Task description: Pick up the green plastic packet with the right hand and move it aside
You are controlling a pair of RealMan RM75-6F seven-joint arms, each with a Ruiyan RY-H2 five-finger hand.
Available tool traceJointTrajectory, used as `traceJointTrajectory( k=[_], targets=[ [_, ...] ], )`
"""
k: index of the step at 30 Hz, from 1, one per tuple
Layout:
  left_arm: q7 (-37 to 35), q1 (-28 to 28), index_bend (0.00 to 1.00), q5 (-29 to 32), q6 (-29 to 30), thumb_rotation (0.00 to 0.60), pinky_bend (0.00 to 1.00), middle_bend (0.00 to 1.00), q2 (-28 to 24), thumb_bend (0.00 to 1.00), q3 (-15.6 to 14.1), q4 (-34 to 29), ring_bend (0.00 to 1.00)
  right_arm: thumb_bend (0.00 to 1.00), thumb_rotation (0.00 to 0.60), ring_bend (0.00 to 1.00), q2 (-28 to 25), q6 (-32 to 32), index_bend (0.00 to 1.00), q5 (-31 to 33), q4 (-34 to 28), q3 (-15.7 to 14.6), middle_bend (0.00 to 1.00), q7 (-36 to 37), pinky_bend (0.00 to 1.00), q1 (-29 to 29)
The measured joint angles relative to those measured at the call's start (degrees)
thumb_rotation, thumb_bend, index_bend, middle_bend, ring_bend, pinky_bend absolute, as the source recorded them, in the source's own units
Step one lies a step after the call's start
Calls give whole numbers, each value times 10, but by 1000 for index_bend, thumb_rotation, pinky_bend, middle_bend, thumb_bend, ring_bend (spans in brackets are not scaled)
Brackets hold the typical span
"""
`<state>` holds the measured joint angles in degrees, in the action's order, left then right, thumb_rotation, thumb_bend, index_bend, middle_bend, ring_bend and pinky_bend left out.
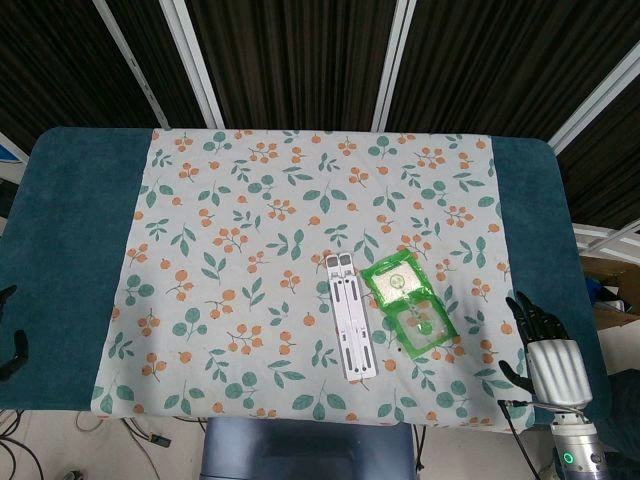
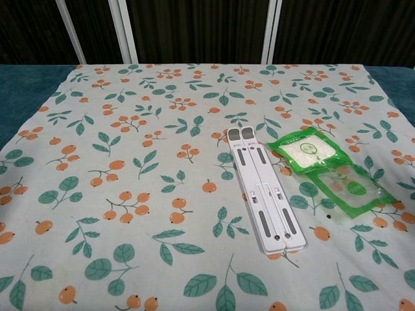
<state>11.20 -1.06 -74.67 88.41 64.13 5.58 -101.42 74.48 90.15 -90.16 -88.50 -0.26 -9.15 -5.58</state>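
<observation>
The green plastic packet (image 1: 408, 300) lies flat on the patterned cloth, right of centre; the chest view shows the green plastic packet (image 2: 329, 170) as two joined clear pouches with green borders. My right hand (image 1: 545, 350) hovers at the table's near right edge, right of the packet and apart from it, fingers spread and holding nothing. Only dark fingertips of my left hand (image 1: 10, 335) show at the far left edge of the head view. Neither hand appears in the chest view.
A white folding stand (image 1: 347, 313) lies lengthwise just left of the packet, nearly touching it; the white folding stand (image 2: 262, 194) lies right of the middle of the chest view. The leaf-and-orange cloth (image 1: 250, 230) covers a teal table (image 1: 70, 200). A cardboard box (image 1: 608, 285) sits off the right edge.
</observation>
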Motion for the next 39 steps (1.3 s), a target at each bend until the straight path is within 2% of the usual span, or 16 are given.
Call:
traceJointTrajectory(
  k=[21,30,33,39],
  targets=[
    [-1,2,132,10,-2,600,0,0,1,546,4,-5,0,239,600,176,-5,-20,47,1,-8,6,84,20,222,3],
    [-6,3,132,14,-2,600,0,0,1,546,6,-11,0,222,600,170,-13,-60,49,-6,-36,-14,84,57,222,-3],
    [-7,3,132,16,-1,600,0,0,1,546,6,-13,0,214,600,162,-5,-69,48,-14,-42,-18,84,48,221,-7],
    [-12,4,132,21,-3,600,0,0,-1,546,8,-14,0,212,600,148,26,-96,51,-19,-49,-17,84,-14,221,-21]
  ],
)
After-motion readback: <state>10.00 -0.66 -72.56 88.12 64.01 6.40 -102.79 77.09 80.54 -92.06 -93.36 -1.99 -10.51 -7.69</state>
